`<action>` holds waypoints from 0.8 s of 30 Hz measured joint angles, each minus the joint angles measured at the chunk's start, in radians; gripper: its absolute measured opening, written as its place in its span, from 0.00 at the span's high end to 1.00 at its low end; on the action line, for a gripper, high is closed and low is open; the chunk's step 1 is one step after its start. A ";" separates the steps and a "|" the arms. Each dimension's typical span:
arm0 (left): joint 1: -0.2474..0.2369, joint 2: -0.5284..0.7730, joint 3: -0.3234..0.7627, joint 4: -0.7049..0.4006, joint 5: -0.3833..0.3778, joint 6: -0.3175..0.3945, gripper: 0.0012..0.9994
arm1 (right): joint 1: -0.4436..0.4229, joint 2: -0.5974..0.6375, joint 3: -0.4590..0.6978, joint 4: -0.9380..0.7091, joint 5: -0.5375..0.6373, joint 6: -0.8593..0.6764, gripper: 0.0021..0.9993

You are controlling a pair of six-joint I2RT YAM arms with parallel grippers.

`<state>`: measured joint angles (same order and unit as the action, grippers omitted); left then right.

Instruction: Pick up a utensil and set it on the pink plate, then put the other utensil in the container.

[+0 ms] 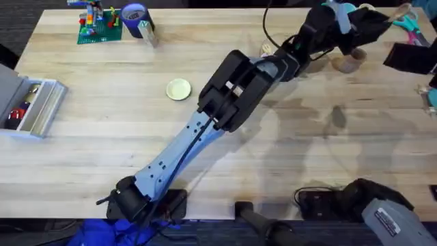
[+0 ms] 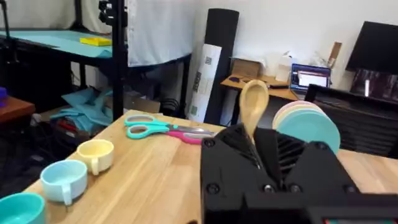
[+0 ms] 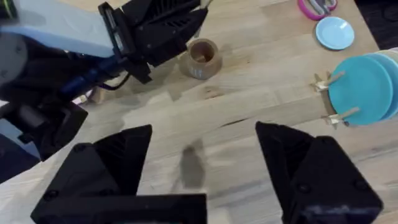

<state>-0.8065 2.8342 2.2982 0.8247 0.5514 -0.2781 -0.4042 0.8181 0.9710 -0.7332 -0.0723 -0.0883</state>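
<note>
Container (image 3: pixel 202 58): my left arm (image 1: pixel 225 96) hangs just above it. Bare desk (image 1: pixel 328 157) between me and it.

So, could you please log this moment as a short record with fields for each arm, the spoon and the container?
left arm: reaches across the table toward the far right, its gripper shut on the wooden spoon, bowl end sticking out
container: tan cup upright on the table, beside the left gripper
spoon in container: not yet
right gripper: open, holding nothing, above bare table
nearby: scissors, small cups
</note>
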 joint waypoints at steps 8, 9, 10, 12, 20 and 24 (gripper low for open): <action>-0.015 0.000 0.001 -0.037 0.000 -0.007 0.96 | 0.000 0.000 0.000 -0.001 0.000 0.000 0.00; -0.015 0.000 0.001 -0.050 0.000 -0.007 0.96 | 0.000 0.000 0.000 -0.001 0.000 0.000 0.00; -0.016 0.000 0.001 -0.070 0.000 -0.007 0.96 | 0.000 0.000 0.000 -0.001 0.000 0.000 0.00; -0.016 0.000 0.001 -0.105 0.000 -0.007 0.96 | 0.000 0.000 0.000 -0.001 0.000 0.000 0.00; -0.016 0.000 0.001 -0.136 0.000 -0.006 0.96 | 0.000 0.000 0.000 0.000 0.000 0.000 0.00; -0.015 0.000 0.001 -0.141 0.000 -0.006 0.96 | 0.000 0.000 0.000 0.000 0.000 0.000 0.00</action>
<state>-0.8219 2.8342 2.2993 0.6838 0.5518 -0.2840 -0.4042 0.8181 0.9710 -0.7334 -0.0723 -0.0883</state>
